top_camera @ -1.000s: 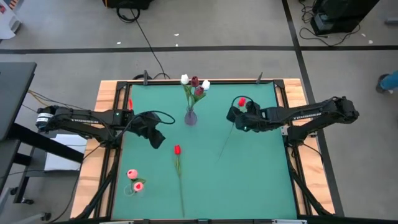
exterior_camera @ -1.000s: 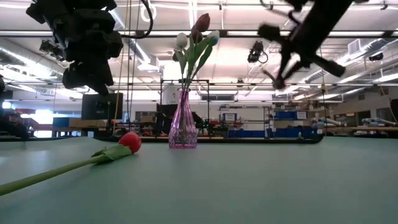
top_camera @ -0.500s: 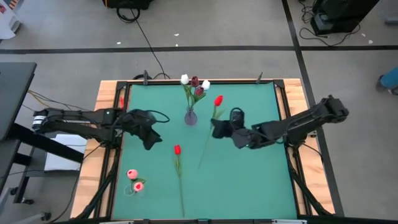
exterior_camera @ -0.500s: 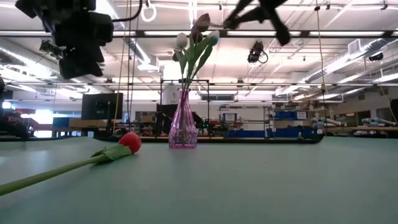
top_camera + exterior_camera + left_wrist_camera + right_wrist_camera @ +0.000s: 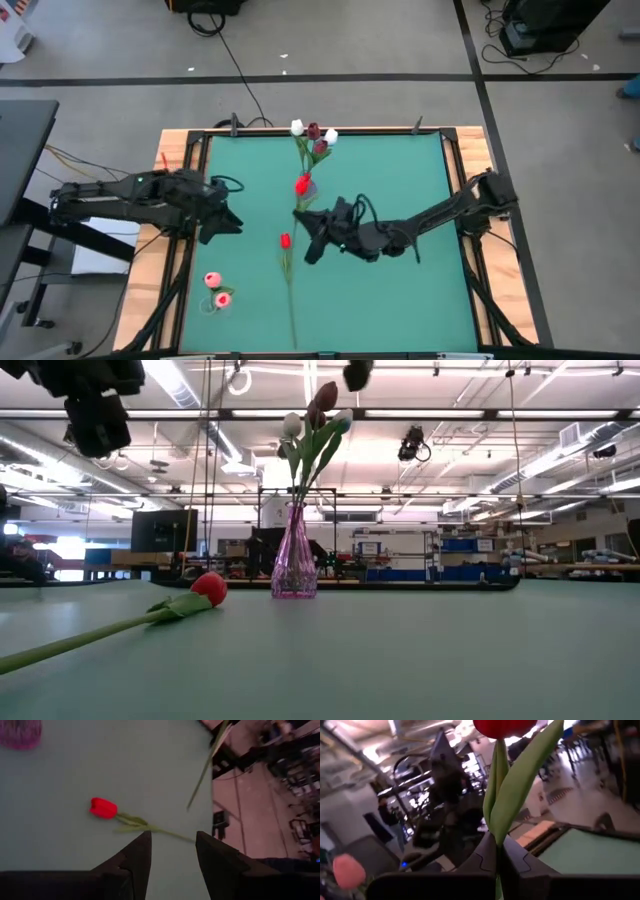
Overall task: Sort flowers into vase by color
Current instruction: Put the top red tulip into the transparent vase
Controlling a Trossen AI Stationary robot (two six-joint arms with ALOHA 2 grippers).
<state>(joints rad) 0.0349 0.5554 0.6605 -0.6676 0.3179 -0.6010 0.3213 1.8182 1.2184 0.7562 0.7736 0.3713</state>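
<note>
Green tabletop (image 5: 420,290): right pincer (image 5: 312,228) clenched on red tulip (image 5: 302,184), nearing vase (image 5: 306,190). Next: stem tip over neck, then lower. Left pincer (image 5: 222,220) released, waiting.

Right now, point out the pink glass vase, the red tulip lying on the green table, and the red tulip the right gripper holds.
pink glass vase (image 5: 294,565): low view, its body.
red tulip lying on the table (image 5: 209,587): low view, its bud.
red tulip in the right gripper (image 5: 302,184): high view, its bud.
</note>
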